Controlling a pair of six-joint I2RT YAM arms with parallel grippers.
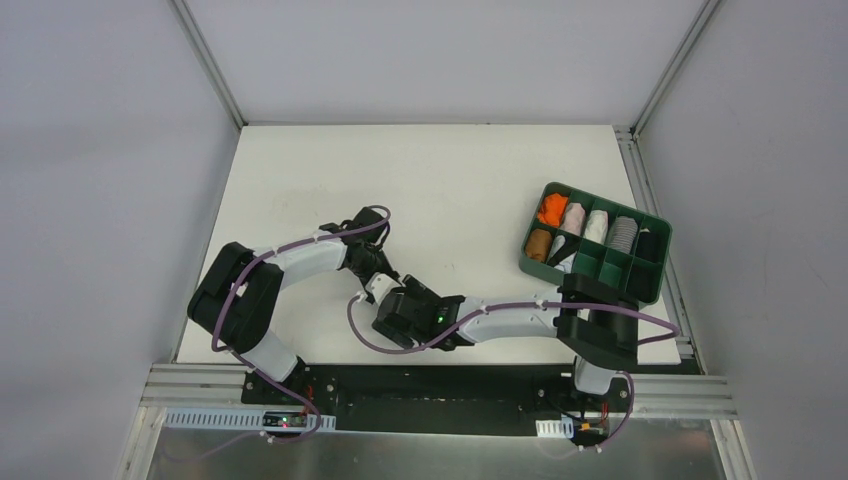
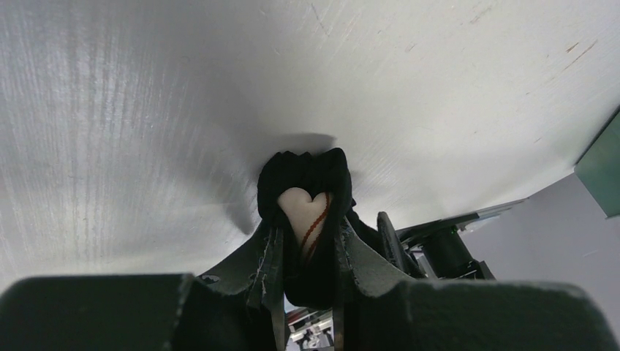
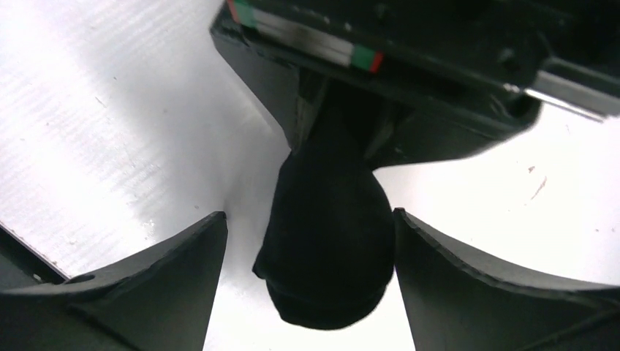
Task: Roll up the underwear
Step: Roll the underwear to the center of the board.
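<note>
The underwear [image 2: 305, 175] is a tight black bundle, with a fold of its pale waistband and a red stitch line showing at the end. My left gripper [image 2: 307, 228] is shut on it, a finger pressed against each side, lifting it slightly above the white table. In the right wrist view the same black roll [image 3: 329, 248] hangs down from the left gripper between my right gripper's [image 3: 309, 213] fingers. Those stand open: the left finger [image 3: 183, 270] is well clear of the roll and the right finger sits right at its side. From above, both grippers [image 1: 385, 285] meet at the table's near middle.
A green compartment tray [image 1: 640, 288] sits at the right edge of the table, holding rolled garments in orange [image 1: 552, 209], white, grey, brown and black. Purple cables loop along both arms. Grey walls enclose the white table [image 1: 430, 180].
</note>
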